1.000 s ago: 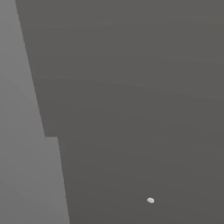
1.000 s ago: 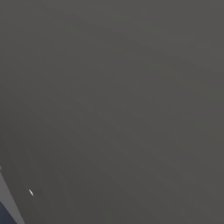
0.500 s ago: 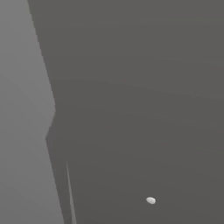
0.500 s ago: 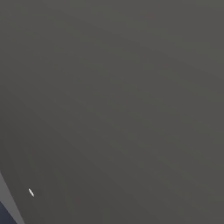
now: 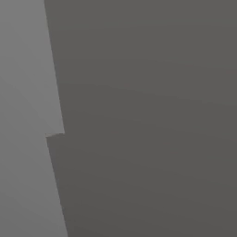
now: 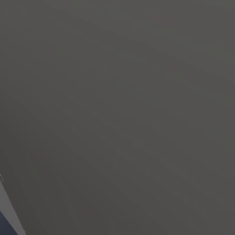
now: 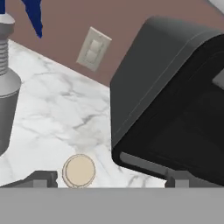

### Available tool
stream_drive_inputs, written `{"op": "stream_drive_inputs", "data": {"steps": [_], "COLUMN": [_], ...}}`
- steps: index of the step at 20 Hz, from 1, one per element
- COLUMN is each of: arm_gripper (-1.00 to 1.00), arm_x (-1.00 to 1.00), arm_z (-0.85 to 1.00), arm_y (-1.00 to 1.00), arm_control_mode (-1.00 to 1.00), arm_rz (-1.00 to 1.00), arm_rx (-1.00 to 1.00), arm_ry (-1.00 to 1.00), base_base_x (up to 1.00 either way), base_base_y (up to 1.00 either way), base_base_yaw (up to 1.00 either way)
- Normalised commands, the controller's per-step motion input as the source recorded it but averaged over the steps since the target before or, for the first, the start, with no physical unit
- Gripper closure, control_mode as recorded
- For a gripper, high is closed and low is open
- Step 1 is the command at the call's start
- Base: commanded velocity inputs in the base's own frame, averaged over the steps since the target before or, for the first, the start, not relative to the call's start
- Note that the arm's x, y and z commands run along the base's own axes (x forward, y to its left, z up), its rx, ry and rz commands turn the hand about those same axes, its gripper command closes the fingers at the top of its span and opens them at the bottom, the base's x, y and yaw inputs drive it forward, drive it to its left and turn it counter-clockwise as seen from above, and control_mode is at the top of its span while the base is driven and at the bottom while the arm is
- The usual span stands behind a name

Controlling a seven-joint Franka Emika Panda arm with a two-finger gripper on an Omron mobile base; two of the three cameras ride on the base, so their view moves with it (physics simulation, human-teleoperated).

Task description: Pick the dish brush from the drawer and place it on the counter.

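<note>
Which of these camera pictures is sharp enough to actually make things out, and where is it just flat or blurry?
Left base view: flat grey panels, soft edges, no detail. Right base view: near-uniform dark grey with faint banding. Hand view: clearest, evenly lit, no glare; the marble counter, wall switch plate, black appliance, grey bottle and small round tan object read well, slightly soft.
</note>
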Motion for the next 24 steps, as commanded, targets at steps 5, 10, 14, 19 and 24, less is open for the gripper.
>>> {"op": "stream_drive_inputs", "data": {"steps": [5,10,14,19,24], "arm_gripper": [-1.0,-1.0,-1.0,-1.0,-1.0], "arm_x": [-0.77,-1.0,-1.0,-1.0,-0.74], "arm_z": [0.57,0.31,0.46,0.92,1.0], "arm_y": [-0.93,-0.85,-0.71,-0.7,-0.71], "arm_control_mode": [-1.0,-1.0,-1.0,-1.0,-1.0], "arm_rz": [0.22,0.14,0.08,0.04,0.03], "arm_rx": [0.23,0.18,0.14,0.06,0.02], "arm_ry": [0.0,-0.04,-0.06,-0.01,0.0], "base_base_x": [0.0,0.0,0.0,0.0,0.0], "base_base_y": [0.0,0.0,0.0,0.0,0.0], "base_base_yaw": [0.0,0.0,0.0,0.0,0.0]}}
